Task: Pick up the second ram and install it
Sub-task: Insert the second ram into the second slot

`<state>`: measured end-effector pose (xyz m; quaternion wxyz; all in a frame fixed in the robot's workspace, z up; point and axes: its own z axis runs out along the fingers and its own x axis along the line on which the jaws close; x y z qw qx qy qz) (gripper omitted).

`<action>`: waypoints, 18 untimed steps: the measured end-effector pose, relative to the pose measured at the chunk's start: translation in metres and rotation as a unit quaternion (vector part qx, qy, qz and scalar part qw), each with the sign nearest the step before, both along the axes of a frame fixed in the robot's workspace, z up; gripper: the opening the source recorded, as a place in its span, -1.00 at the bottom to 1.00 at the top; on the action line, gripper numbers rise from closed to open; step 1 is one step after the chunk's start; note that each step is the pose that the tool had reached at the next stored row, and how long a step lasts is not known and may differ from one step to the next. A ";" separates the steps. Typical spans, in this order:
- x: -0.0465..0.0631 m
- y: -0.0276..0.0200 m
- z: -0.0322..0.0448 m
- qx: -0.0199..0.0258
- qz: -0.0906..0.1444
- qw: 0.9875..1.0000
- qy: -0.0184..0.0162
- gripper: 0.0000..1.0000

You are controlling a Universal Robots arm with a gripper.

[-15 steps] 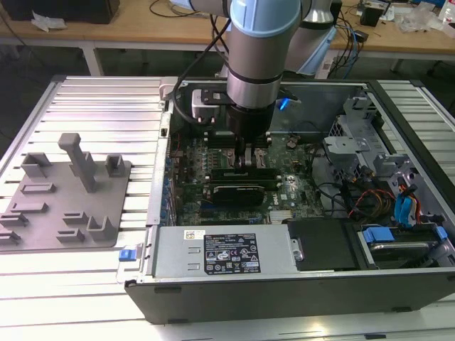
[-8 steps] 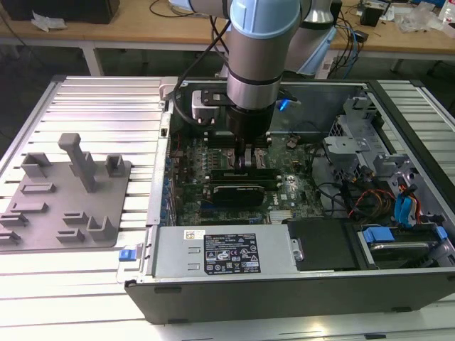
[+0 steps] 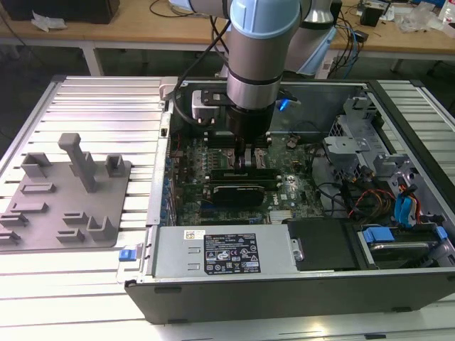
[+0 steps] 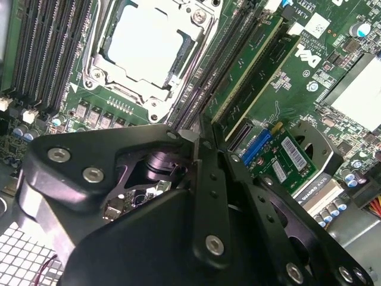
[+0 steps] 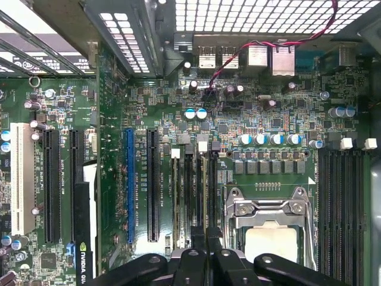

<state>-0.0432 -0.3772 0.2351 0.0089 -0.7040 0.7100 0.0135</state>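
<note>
Ram (image 4: 249, 62), a thin green stick, stands on edge among the black slots (image 4: 202, 77) of the motherboard, inside the open case (image 3: 284, 302). In the second wrist view it runs straight away from the end effector (image 4: 201, 134), and its near end meets the tips. The two black fingers (image 4: 223, 179) are drawn together with only a thin slit between them, and that slit lines up with the stick, so the end effector looks clamped on the ram. The socket (image 4: 146, 44) with its metal frame lies just beside the slots.

In the first wrist view the end effector (image 5: 208, 241) sits over the narrow slots between the socket (image 5: 271, 220) and the long blue slot (image 5: 130, 185).

In the exterior view the arm (image 3: 252, 64) reaches straight down into the case, and the end effector (image 3: 249, 158) is low over the board, just far of a black card (image 3: 238, 193). On the exterior view's left, well apart from the case, a grey fixture (image 3: 64, 206) lies on the desk (image 3: 92, 106).
</note>
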 end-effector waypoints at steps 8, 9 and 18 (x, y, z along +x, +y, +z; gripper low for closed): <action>0.000 0.0000 -0.0013 0.000 0.000 1.000 0.000 -0.80; 0.000 0.0000 -0.0019 0.000 0.000 1.000 0.000 -0.80; 0.000 -0.0001 -0.0057 0.000 0.000 1.000 0.000 -0.80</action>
